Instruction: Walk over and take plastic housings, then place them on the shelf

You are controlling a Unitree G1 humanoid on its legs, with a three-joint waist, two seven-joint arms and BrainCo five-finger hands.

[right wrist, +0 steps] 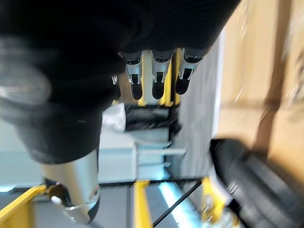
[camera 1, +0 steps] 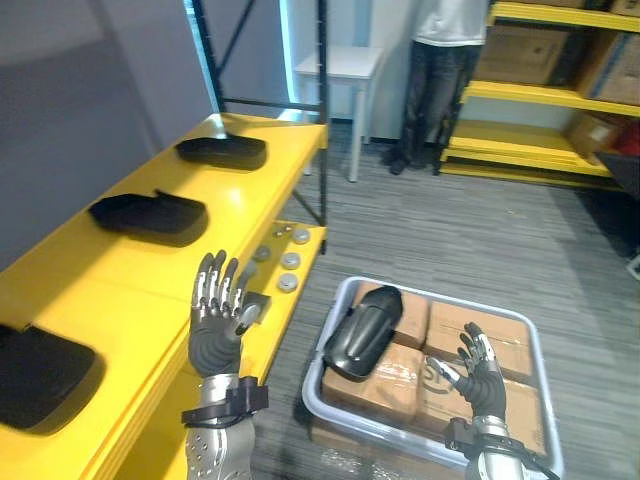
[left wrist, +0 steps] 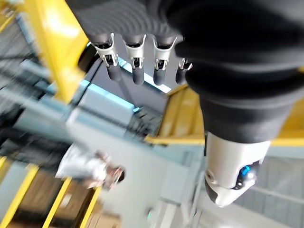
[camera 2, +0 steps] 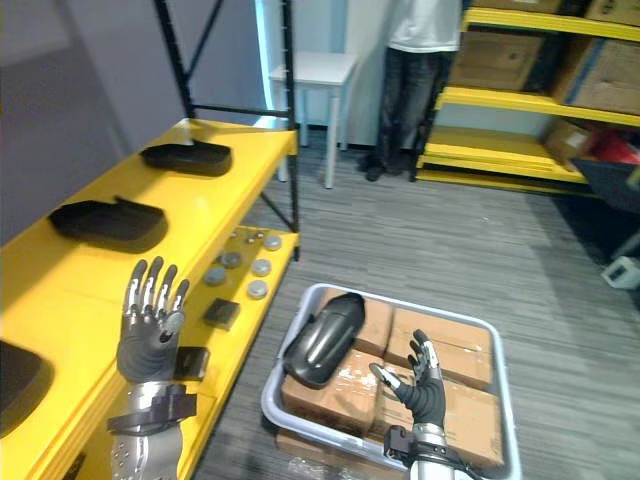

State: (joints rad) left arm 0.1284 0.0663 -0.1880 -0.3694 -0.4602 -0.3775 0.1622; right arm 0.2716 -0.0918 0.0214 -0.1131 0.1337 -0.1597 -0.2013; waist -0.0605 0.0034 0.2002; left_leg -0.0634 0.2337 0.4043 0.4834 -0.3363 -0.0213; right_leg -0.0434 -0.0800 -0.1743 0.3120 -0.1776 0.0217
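Note:
A glossy black plastic housing [camera 1: 362,331] lies on cardboard boxes [camera 1: 470,345] inside a grey bin [camera 1: 334,303] on the floor. Three more black housings rest on the yellow shelf [camera 1: 250,215]: one at the far end [camera 1: 222,150], one in the middle [camera 1: 150,215] and one at the near left [camera 1: 40,375]. My left hand [camera 1: 218,315] is raised beside the shelf's edge, fingers straight and empty. Over the boxes, right of the bin's housing, my right hand [camera 1: 480,375] hovers with its fingers spread and holds nothing. In the right wrist view the housing [right wrist: 256,180] lies past the hand's fingers [right wrist: 156,78].
Several grey round discs [camera 1: 289,261] and a small dark block [camera 2: 221,313] lie on the shelf's lower yellow ledge. A person [camera 1: 440,80] stands at the back by a white table [camera 1: 340,65]. Yellow racks with cardboard boxes [camera 1: 560,60] line the far right. A black upright [camera 1: 323,110] rises at the shelf's far corner.

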